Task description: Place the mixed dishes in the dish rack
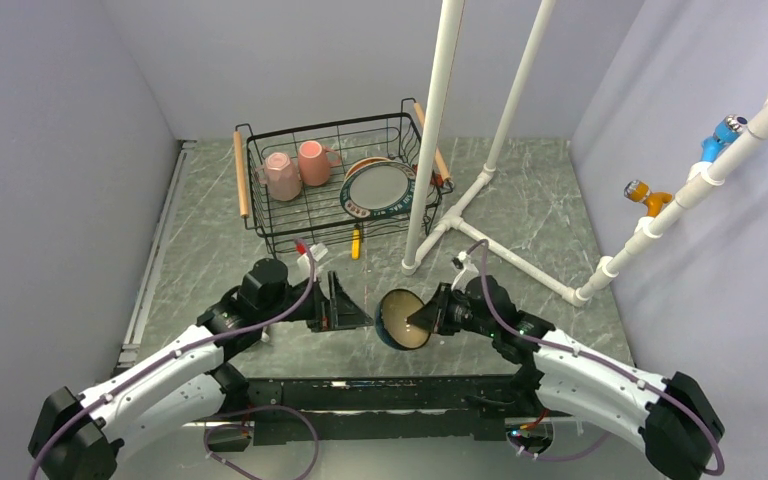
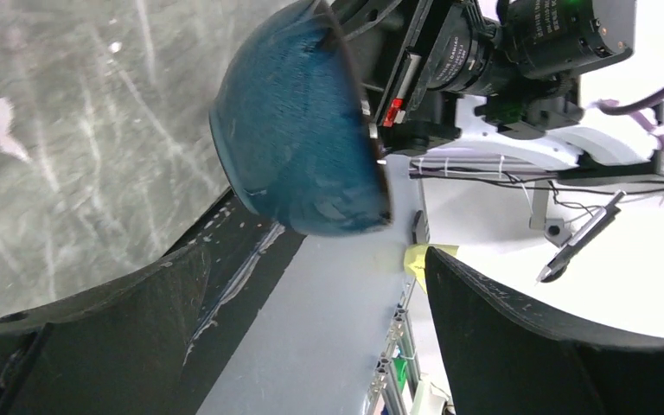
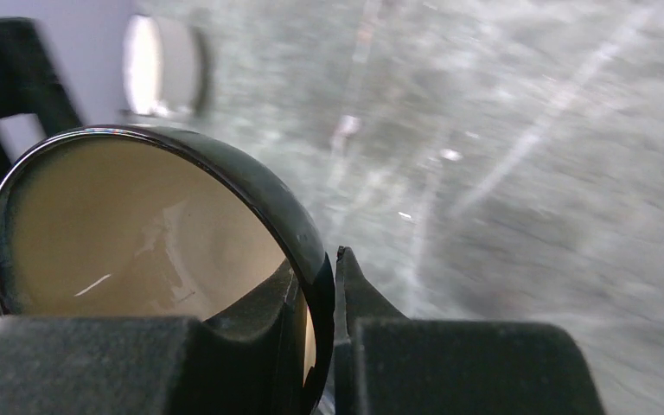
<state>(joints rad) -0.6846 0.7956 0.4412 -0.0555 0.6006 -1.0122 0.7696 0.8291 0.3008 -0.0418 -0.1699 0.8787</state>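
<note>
My right gripper (image 1: 428,314) (image 3: 316,268) is shut on the rim of the dark-blue bowl (image 1: 403,318) (image 3: 138,233), one finger inside against the tan lining and one outside. The bowl hangs tipped on its side above the table's near middle. My left gripper (image 1: 352,305) (image 2: 311,259) stands open just left of the bowl (image 2: 298,130), holding nothing. At the back, the dish rack (image 1: 250,140) holds two pink mugs (image 1: 280,175) (image 1: 313,162), the plate with the dark patterned rim (image 1: 380,188) and an orange-edged dish (image 1: 360,163) behind it. A white cup (image 1: 307,265) shows partly behind my left wrist.
A white pipe frame (image 1: 430,130) rises from the table right of the rack, with a foot running toward the right wall. A small yellow tool (image 1: 356,242) lies just in front of the rack. Grey walls close in both sides.
</note>
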